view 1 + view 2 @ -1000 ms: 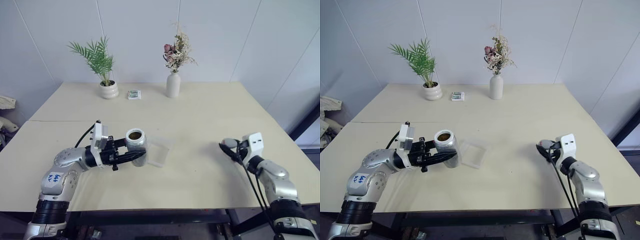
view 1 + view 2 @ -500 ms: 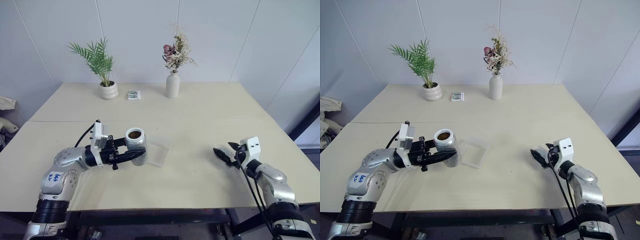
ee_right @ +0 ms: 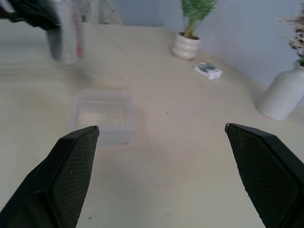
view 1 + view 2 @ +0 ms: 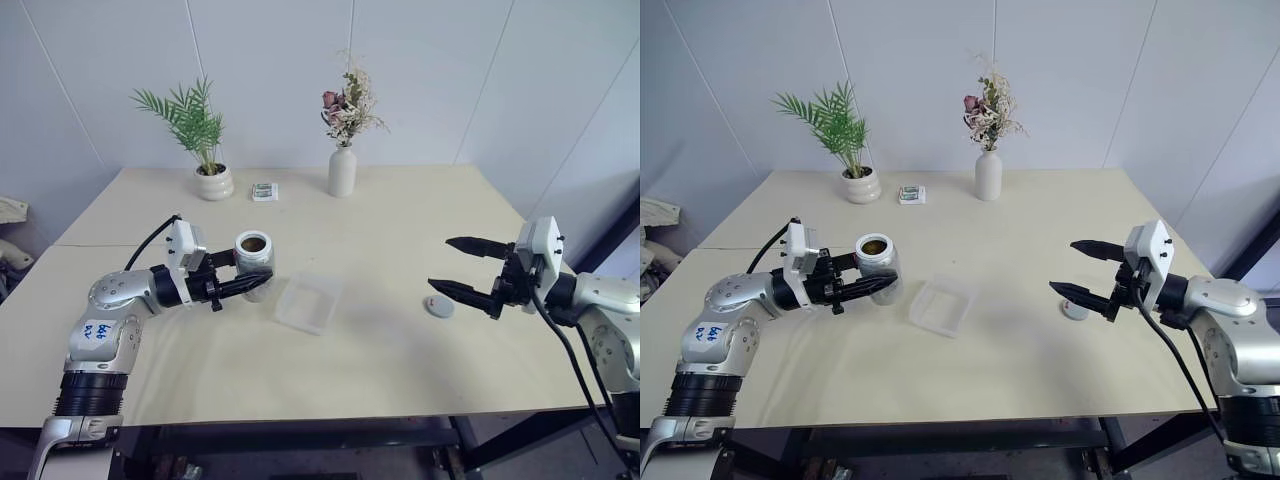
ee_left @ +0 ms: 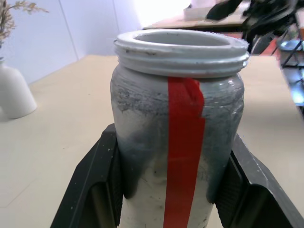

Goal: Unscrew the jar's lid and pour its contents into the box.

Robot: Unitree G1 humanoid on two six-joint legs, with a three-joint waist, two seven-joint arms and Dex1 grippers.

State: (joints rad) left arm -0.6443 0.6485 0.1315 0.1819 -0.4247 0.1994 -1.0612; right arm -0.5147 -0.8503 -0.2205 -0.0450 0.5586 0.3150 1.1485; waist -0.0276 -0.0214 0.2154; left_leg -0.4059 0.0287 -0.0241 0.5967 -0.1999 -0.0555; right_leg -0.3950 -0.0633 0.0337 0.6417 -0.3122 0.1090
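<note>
Left hand [image 4: 238,287] clamps open jar [image 4: 254,262], upright, at 9 o'clock of box [image 4: 308,303]. Lid [image 4: 438,305] lies on tabletop [image 4: 380,230] beneath wide-spread empty right hand [image 4: 464,268]. Risk: hasty tilt scatters contents [image 4: 253,243] past shallow box rim.

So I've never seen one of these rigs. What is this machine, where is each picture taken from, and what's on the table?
It is a two-armed humanoid robot. Two pictures come from its head, one from each wrist. The left gripper is shut on the jar, already open, with brown contents inside. The right gripper is open and holds nothing. The lid lies on the table, the clear box is empty, and a potted plant, vase and small packet stand at the back.
</note>
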